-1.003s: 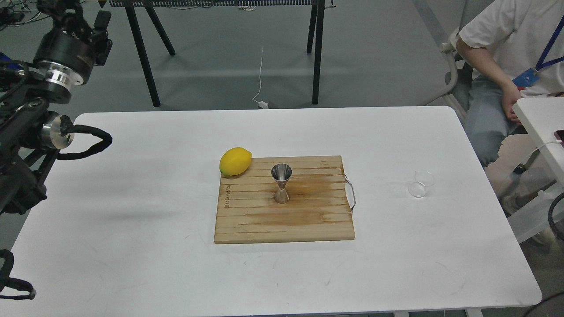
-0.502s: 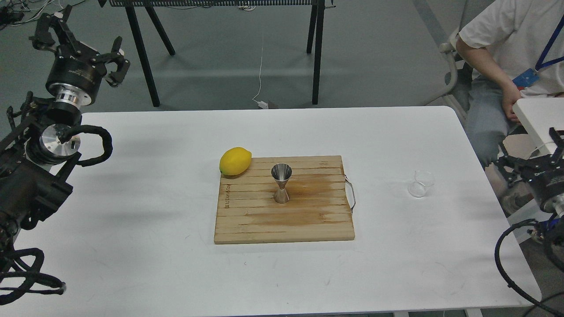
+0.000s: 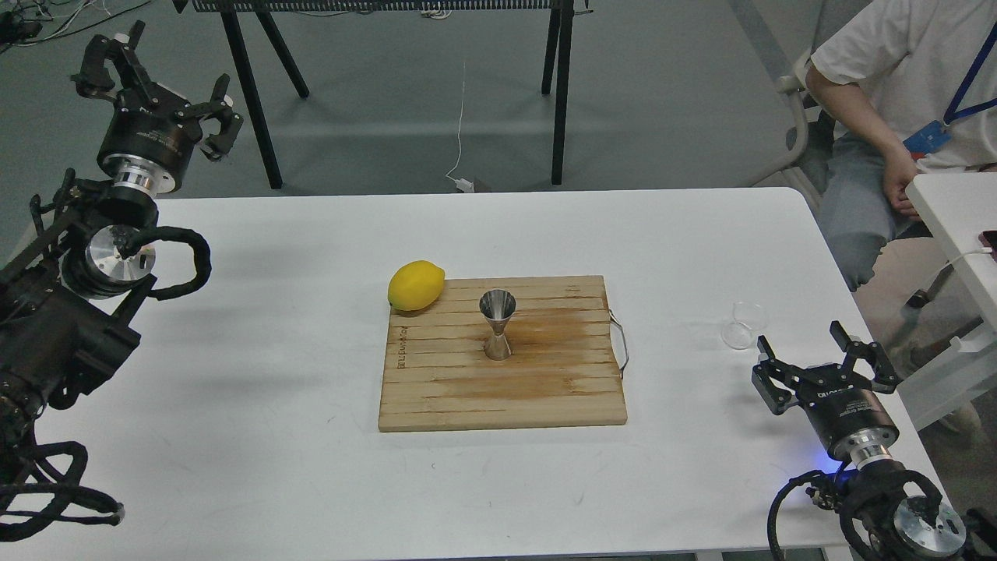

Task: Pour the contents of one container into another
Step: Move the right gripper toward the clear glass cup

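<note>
The glass cup [image 3: 745, 325] sits on the counter [image 3: 257, 436] right of the cutting board [image 3: 502, 389], where the jigger [image 3: 497, 324] stands upright, mouth up to receive liquid. The right end effector [image 3: 824, 348], fingers apart, sits just before the cup, seemingly lined up to grasp it; the left end effector [image 3: 160, 70] hangs apart and empty, far away.

Clear glass cup [image 3: 745, 325], polished steel jigger [image 3: 497, 324], slatted wooden board [image 3: 503, 366] (stained in patches), matt white table [image 3: 234, 436].

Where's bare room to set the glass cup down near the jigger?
The cutting board is bare in front of the jigger and between it and the handle. The lemon crowds its far-left corner. The table is bare left of the board.
</note>
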`<state>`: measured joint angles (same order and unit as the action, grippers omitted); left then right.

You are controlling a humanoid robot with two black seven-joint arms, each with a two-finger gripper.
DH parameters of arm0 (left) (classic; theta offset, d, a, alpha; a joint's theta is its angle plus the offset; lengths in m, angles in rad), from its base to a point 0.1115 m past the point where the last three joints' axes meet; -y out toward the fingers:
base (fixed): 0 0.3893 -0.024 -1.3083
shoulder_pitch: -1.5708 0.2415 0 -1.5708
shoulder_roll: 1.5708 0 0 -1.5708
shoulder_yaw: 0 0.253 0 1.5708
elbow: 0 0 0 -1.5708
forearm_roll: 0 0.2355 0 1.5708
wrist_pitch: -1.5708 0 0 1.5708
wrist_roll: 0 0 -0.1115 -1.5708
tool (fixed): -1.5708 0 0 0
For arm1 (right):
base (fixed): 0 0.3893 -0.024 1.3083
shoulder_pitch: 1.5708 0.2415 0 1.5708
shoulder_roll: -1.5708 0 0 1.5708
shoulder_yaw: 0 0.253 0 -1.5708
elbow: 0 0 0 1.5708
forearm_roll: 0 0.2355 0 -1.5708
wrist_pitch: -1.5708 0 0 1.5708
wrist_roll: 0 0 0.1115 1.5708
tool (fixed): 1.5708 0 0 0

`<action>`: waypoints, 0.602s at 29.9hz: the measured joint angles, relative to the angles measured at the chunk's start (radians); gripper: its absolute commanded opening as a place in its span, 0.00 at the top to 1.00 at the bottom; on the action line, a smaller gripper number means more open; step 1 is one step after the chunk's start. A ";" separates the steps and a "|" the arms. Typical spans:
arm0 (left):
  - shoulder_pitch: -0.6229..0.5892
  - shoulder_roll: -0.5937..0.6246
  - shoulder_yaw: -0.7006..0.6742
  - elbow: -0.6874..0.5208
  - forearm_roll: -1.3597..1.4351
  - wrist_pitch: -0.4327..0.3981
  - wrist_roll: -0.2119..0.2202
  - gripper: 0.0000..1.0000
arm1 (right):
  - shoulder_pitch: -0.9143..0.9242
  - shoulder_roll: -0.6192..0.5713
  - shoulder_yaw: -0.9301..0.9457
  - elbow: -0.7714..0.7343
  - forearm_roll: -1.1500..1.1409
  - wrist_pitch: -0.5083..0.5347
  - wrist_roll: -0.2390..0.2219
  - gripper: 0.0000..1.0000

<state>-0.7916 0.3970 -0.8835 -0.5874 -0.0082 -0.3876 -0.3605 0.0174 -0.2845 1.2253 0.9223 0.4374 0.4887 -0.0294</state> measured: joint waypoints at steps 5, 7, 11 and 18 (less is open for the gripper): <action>0.006 0.000 0.001 0.000 0.001 -0.002 -0.002 0.00 | 0.001 0.019 -0.004 -0.028 0.003 0.000 -0.008 0.01; 0.006 0.000 0.001 0.000 0.001 -0.002 -0.003 0.00 | 0.004 0.033 -0.004 -0.028 0.009 0.000 -0.012 0.01; 0.006 0.000 0.001 0.000 0.001 -0.001 -0.004 0.00 | 0.011 0.057 -0.004 -0.026 0.019 0.000 -0.012 0.01; 0.007 0.000 -0.002 0.000 0.001 0.000 -0.005 0.00 | 0.055 0.073 0.002 -0.025 0.021 -0.024 -0.012 0.00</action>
<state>-0.7844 0.3973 -0.8852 -0.5874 -0.0074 -0.3876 -0.3654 0.0725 -0.2115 1.2269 0.8976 0.4580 0.4642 -0.0417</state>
